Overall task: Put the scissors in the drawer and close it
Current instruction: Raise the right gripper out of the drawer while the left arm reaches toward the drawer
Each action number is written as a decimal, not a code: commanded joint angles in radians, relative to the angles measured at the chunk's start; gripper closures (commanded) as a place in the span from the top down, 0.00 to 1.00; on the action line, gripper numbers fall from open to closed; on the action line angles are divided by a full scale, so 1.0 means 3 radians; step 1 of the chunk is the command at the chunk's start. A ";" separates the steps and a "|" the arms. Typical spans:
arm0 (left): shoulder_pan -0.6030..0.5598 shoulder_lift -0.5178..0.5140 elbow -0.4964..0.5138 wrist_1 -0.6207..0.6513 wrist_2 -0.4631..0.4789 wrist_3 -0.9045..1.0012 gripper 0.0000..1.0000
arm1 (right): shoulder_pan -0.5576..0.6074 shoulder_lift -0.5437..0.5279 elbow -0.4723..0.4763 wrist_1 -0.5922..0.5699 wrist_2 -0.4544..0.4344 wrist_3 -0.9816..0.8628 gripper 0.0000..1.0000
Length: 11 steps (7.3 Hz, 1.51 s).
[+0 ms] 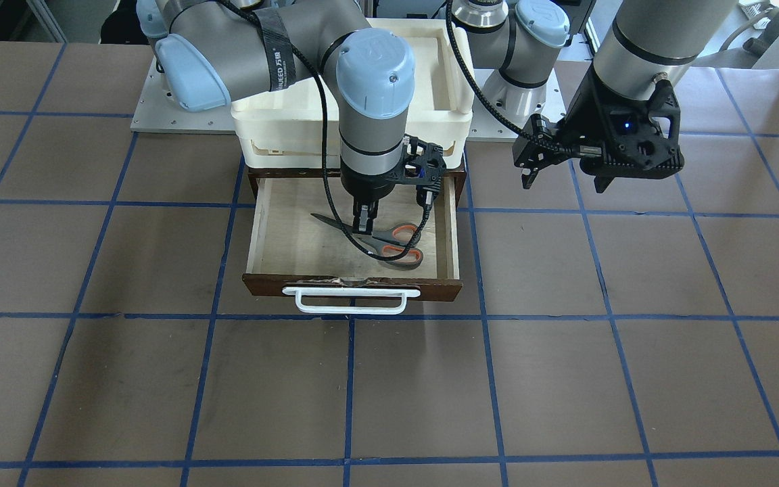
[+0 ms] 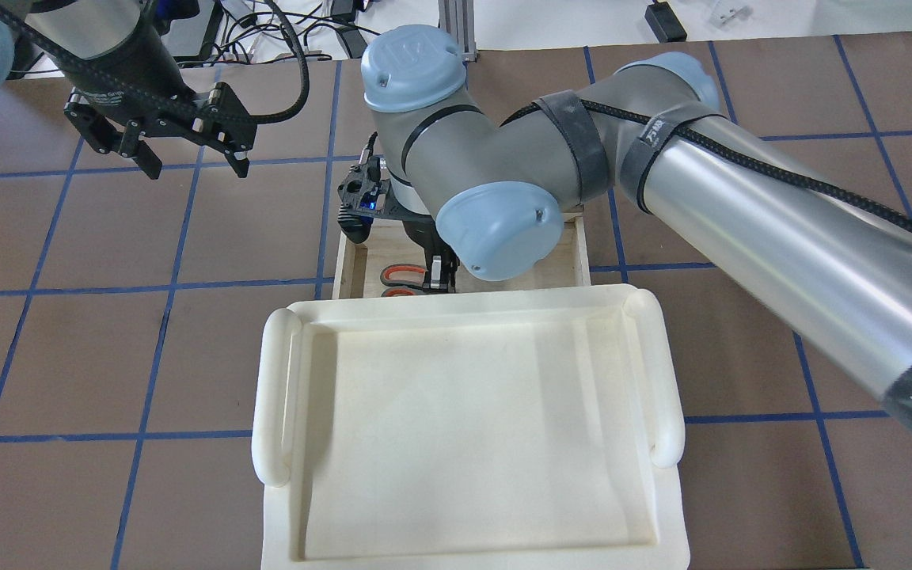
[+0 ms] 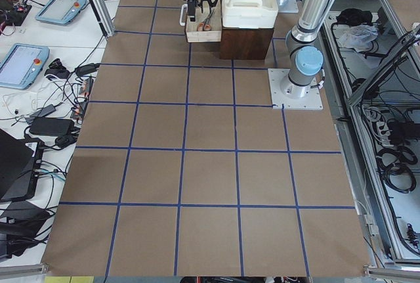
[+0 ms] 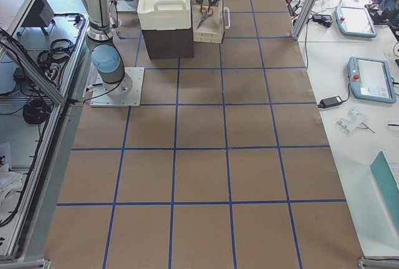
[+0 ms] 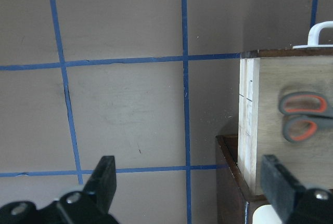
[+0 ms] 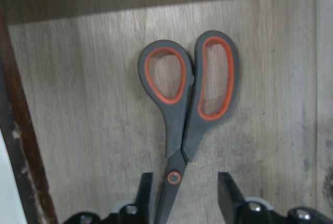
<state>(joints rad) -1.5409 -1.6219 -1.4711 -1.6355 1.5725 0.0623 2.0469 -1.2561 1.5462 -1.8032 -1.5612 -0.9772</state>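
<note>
Jaws parted and empty, the right gripper (image 1: 364, 220) straddles the scissors (image 6: 179, 125) on the drawer (image 1: 281, 237) floor; best lift straight up, snagging nothing.

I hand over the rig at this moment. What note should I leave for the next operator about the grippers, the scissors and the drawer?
Right gripper: open, low inside the drawer, with its fingers on either side of the scissors near the pivot.
Left gripper: open and empty, above the table beside the drawer.
Done: the scissors lie flat on the drawer floor.
Left: lift the right gripper out, then push the open drawer shut by its front or its white handle.
</note>
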 commanded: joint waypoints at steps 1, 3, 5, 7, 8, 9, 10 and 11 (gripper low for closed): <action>-0.0043 0.0007 0.0000 -0.0004 -0.0006 -0.0029 1.00 | -0.0088 -0.0117 -0.0020 -0.0028 0.0009 0.0010 0.99; -0.0094 0.0022 0.0061 0.0006 -0.0011 -0.0049 1.00 | -0.0500 -0.0505 -0.0020 0.0160 -0.0007 0.0158 1.00; -0.0257 -0.0110 0.0077 0.0219 -0.0021 -0.0059 1.00 | -0.1022 -0.0894 0.0000 0.0446 -0.0006 0.0397 1.00; -0.0451 -0.0350 0.0102 0.0541 -0.0011 -0.0227 1.00 | -0.1284 -0.1125 0.0010 0.0646 -0.0022 0.1060 1.00; -0.0564 -0.0508 0.0112 0.0781 0.0014 -0.0405 1.00 | -0.1377 -0.1202 0.0010 0.0839 -0.0017 0.1631 1.00; -0.0686 -0.0682 0.0143 0.0996 0.0030 -0.0605 1.00 | -0.1398 -0.1283 0.0010 0.0816 -0.0012 0.2057 1.00; -0.0799 -0.0876 0.0300 0.1059 0.0030 -0.0809 1.00 | -0.1418 -0.1386 0.0010 0.0816 -0.0012 0.2152 1.00; -0.0835 -0.1065 0.0474 0.1054 0.0025 -0.0836 1.00 | -0.1408 -0.1452 0.0016 0.0841 0.0024 0.2609 1.00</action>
<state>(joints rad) -1.7656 -1.8704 -1.3851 -1.3360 1.5802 -0.1519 1.6269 -1.6615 1.5498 -1.5586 -1.5623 -0.3319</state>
